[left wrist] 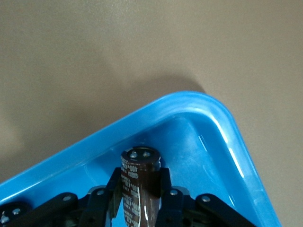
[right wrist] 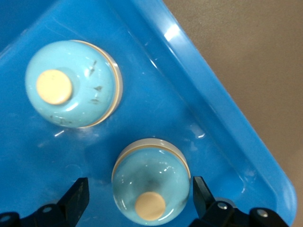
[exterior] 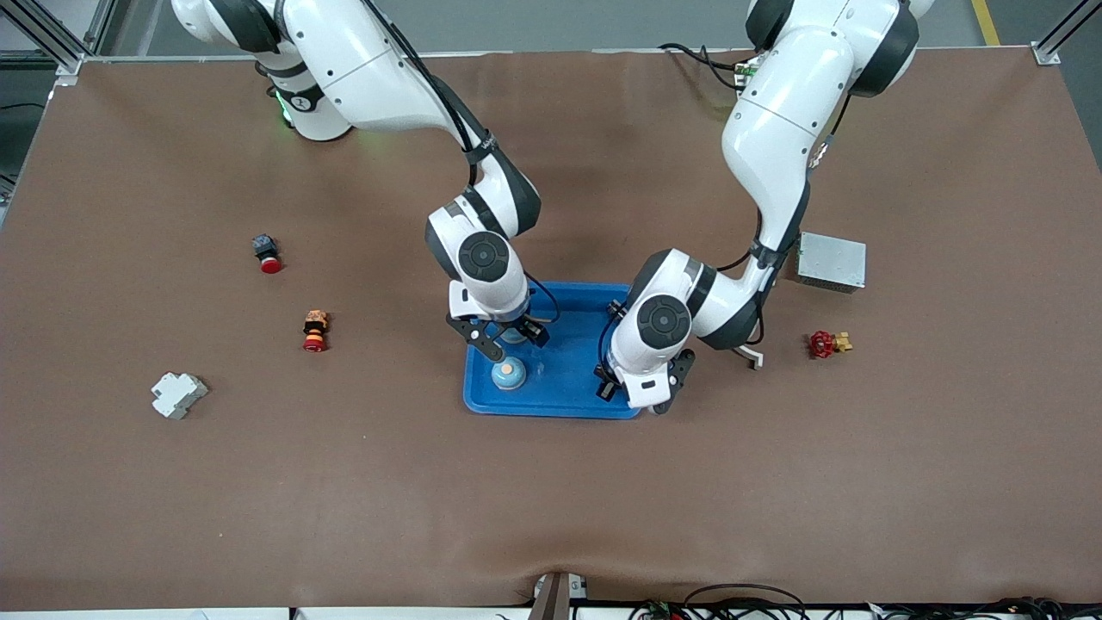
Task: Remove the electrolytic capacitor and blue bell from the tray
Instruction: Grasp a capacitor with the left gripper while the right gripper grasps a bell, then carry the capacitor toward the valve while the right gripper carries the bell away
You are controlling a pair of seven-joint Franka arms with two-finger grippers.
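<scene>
A blue tray (exterior: pixel 568 392) sits mid-table. My left gripper (exterior: pixel 641 389) (left wrist: pixel 138 182) is at the tray's corner (left wrist: pixel 189 101) toward the left arm's end, shut on a dark brown capacitor (left wrist: pixel 140 172); the hand hides it in the front view. Two light-blue bells with cream buttons lie in the tray (right wrist: pixel 227 123). My right gripper (exterior: pixel 510 336) (right wrist: pixel 139 189) stands open, a finger on each side of one bell (right wrist: pixel 151 182) (exterior: pixel 515 334) without touching it. The other bell (right wrist: pixel 71 84) (exterior: pixel 508 375) sits nearer the front camera.
A grey metal box (exterior: pixel 831 261) and a red valve (exterior: pixel 826 344) lie toward the left arm's end. Toward the right arm's end are a white block (exterior: pixel 178 394) and two small red-capped parts (exterior: pixel 267 252) (exterior: pixel 315 331).
</scene>
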